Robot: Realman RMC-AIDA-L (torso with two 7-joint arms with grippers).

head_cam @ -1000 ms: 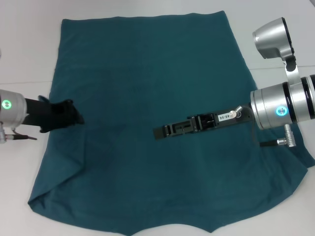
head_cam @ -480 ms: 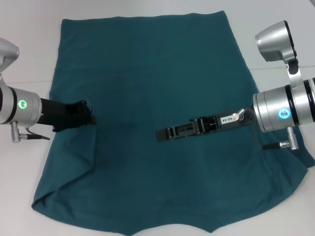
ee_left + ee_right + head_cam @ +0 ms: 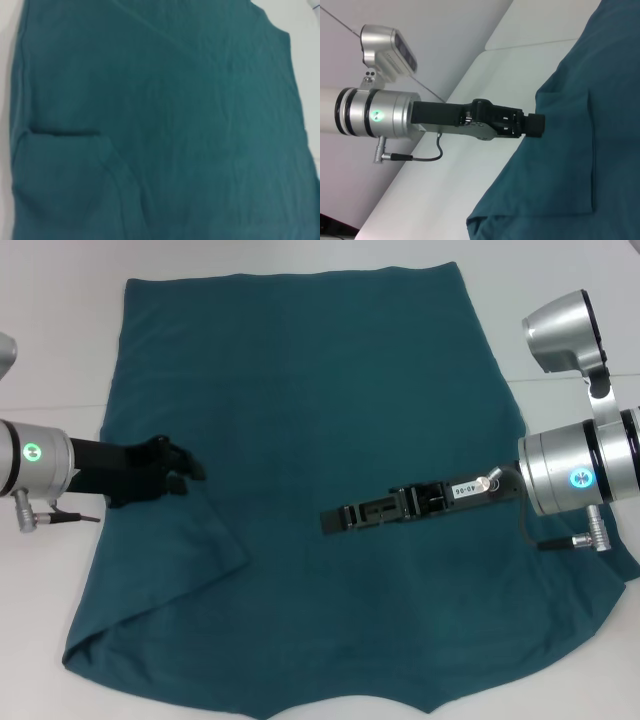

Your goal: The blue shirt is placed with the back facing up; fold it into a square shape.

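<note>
Teal cotton of the blue shirt [image 3: 300, 400] lies spread back-up across the white bench [image 3: 560, 320], my left gripper [image 3: 175, 470] pinching its folded-in side with jaws shut, my right gripper [image 3: 335, 520] mid-cloth, jaws wide open; I should carry the edge inward low and level.

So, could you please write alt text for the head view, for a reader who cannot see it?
A blue shirt lies spread on a white table, its left side folded inward. The left gripper hangs over that fold, and the right gripper reaches over the shirt's middle.
</note>
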